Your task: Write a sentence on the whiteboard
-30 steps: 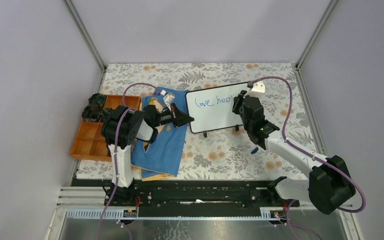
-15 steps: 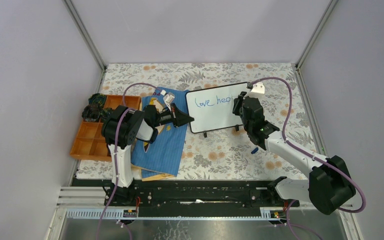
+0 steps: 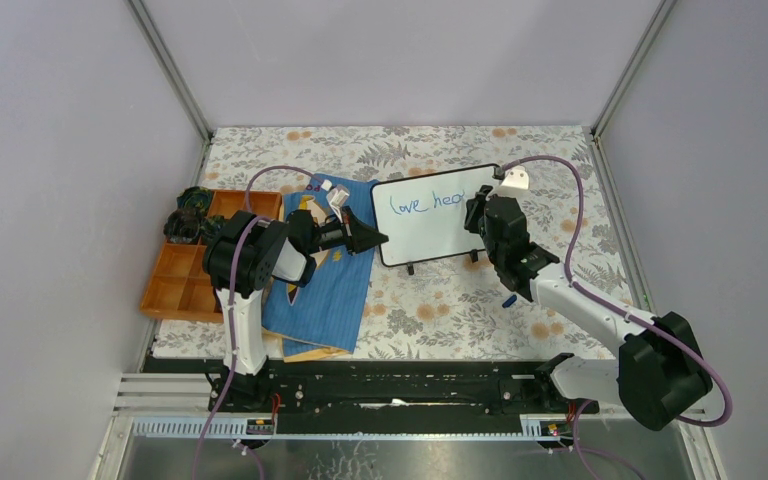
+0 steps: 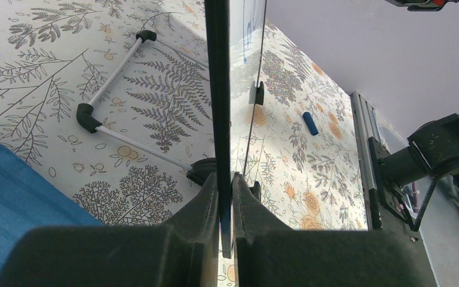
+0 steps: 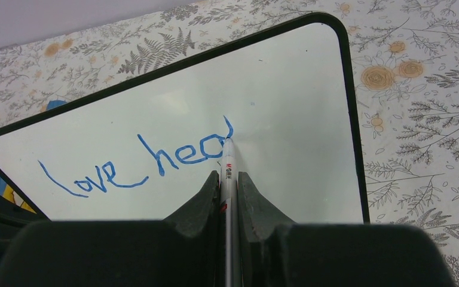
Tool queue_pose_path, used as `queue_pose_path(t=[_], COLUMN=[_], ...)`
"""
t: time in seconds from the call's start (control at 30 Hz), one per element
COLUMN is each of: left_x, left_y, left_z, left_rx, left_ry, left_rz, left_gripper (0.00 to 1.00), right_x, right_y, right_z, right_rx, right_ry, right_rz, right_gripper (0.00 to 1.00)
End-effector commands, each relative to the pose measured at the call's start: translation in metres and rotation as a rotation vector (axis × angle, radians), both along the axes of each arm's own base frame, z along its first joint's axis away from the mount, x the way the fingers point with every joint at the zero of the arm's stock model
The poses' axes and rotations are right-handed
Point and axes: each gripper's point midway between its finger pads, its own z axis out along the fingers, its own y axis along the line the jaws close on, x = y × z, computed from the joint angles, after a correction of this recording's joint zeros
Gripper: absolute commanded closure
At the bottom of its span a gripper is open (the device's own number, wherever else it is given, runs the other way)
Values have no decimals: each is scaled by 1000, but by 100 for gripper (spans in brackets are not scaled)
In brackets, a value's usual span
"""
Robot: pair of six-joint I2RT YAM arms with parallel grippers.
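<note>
The whiteboard (image 3: 430, 235) stands on small black feet mid-table, seen face-on in the right wrist view (image 5: 287, 89) and edge-on in the left wrist view (image 4: 217, 89). Blue writing on it (image 5: 137, 161) reads "love hea" with a rising stroke started; it also shows small in the top view (image 3: 422, 203). My right gripper (image 5: 228, 176) is shut on a white marker (image 5: 227, 173) whose tip touches the board at that stroke. My left gripper (image 4: 225, 179) is shut on the board's left edge, seen from above (image 3: 375, 238).
A blue cloth lies under the left arm. An orange compartment tray (image 3: 175, 280) sits at the left. A blue marker cap (image 3: 509, 299) lies on the flowered cloth in front of the board, also in the left wrist view (image 4: 312, 124).
The right gripper has shifted very slightly with the marker on the board. The left arm and board have not moved.
</note>
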Motion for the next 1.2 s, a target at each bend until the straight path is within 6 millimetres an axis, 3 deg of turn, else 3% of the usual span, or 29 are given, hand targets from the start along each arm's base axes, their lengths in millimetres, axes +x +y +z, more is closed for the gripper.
queue_pose_path(t=[0.0, 0.5, 0.83, 1.17], left_x=[0, -1, -1, -1], left_y=[10, 10, 10, 10], left_z=[-44, -45, -45, -45], left_rx=[91, 92, 92, 92], left_ry=[108, 111, 112, 111], left_rz=[49, 51, 49, 49], left_gripper=[100, 100, 100, 100], right_x=[-3, -8, -12, 2], right_y=[-3, -10, -23, -22], right_z=[3, -2, 45, 60], right_rx=[15, -5, 80, 165], right_ry=[1, 21, -122, -164], right_rz=[-4, -23, -84, -101], right_gripper=[100, 100, 100, 100])
